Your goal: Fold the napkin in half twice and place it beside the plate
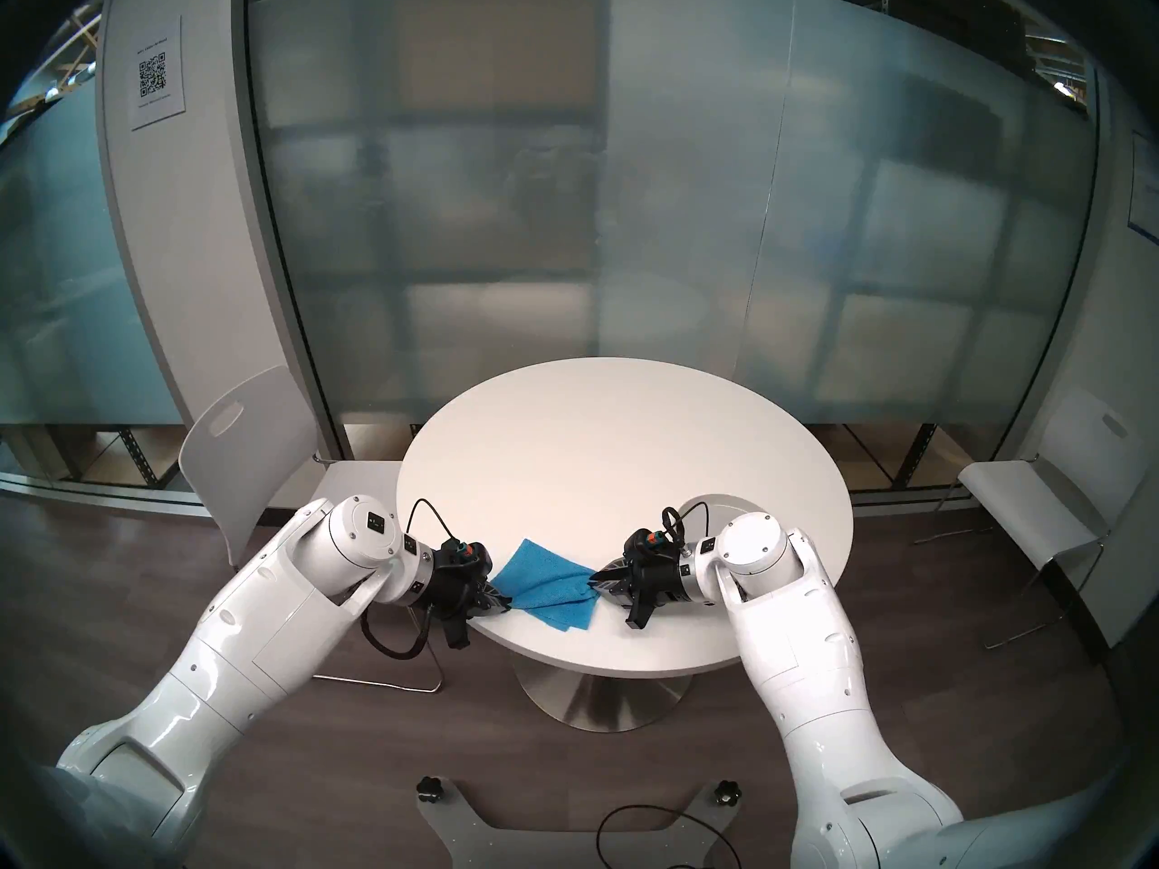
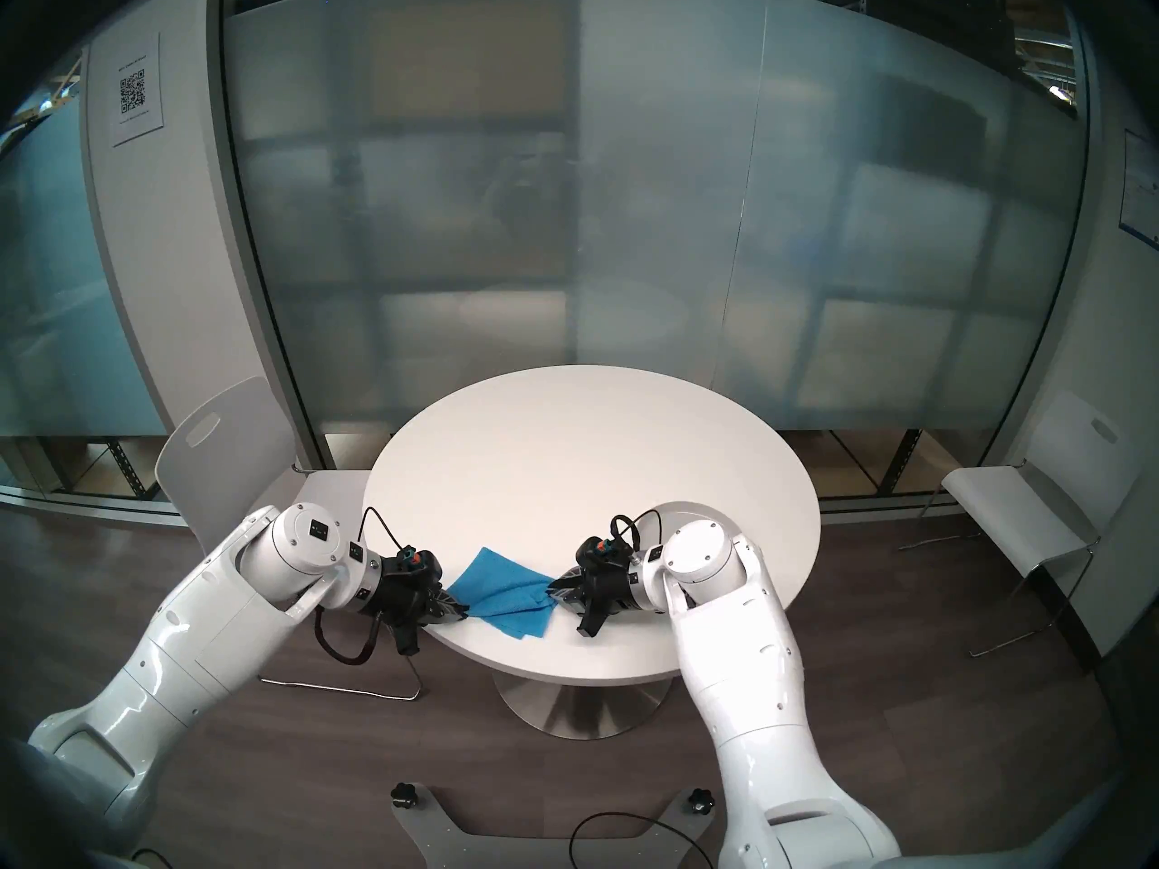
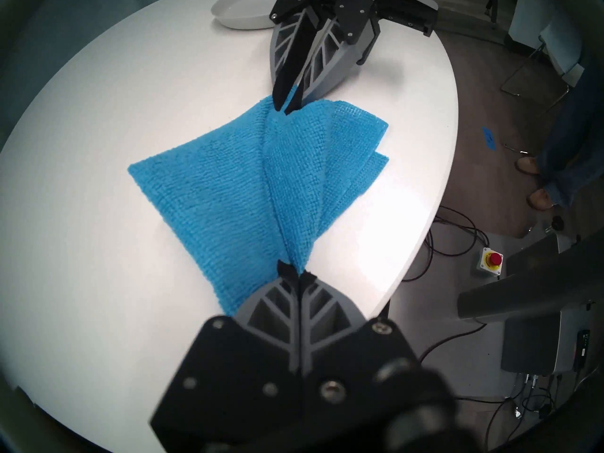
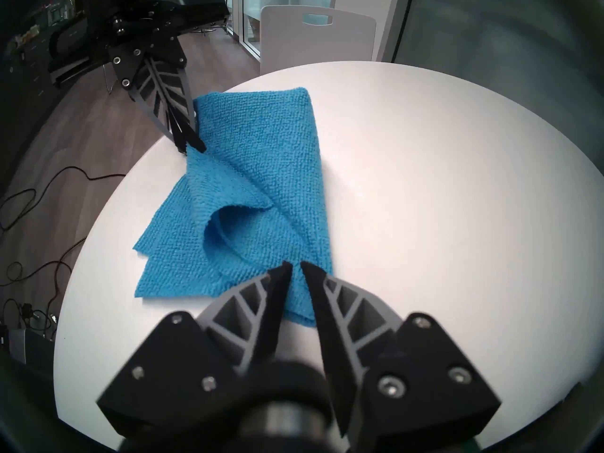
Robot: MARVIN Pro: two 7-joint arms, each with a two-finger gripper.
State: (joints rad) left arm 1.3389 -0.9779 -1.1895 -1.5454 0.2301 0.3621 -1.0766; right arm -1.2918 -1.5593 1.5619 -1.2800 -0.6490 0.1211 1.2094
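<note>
Lying near the desk front edge, toward its front-left: napkin, blue, coarse-woven, already doubled over, two layered edges showing at the near corner. Sitting at the desk's right edge, mostly hidden behind the right arm: plate, well apart from the cloth. Pinching the napkin's left end, fully closed, fabric bunching into pleats right at the tips: left hand. Gripping the opposite end, narrowly parted with a gathered fold of cloth between the tips: right hand. Stretching between the two, sagging and creasing along the middle, one loose flap curling up into a loop in the right wrist view. Judging the cloth as light, soft and limp, holding no shape of its own, so likely drooping and twisting wherever unsupported. Looking grippy rather than slick thanks to the textured weave, so slipping out of a firm pinch seems unlikely; nothing fragile here. Bunched grips like these probably dragging wrinkles into the fold, so taking hold at the true corners, catching both layers together, seeming the better choice. Keeping the span gently taut while carrying one end over the other probably helping the edges line up for the second fold.
</note>
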